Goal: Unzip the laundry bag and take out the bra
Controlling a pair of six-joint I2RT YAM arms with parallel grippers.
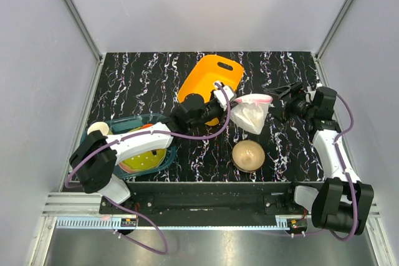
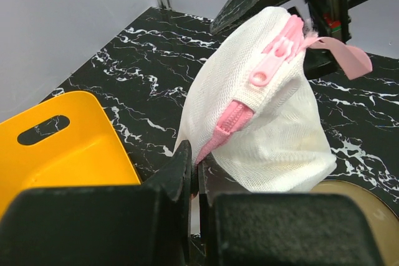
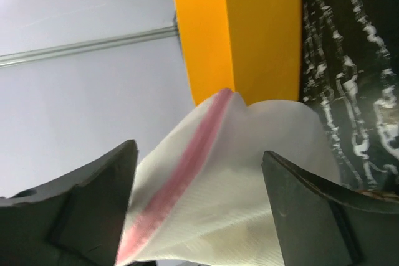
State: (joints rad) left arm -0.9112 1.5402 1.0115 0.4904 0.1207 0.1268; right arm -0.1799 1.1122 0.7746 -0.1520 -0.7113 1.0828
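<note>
Mesh bag is pinched at its pink edge by left gripper; right gripper stands spread around it. Risk: thin hold may slip, dropping bag.

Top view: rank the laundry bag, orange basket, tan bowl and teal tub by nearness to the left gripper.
1. laundry bag, pinched in the left gripper.
2. orange basket, right beside it, far side.
3. tan bowl, toward the near edge.
4. teal tub, far left.
</note>
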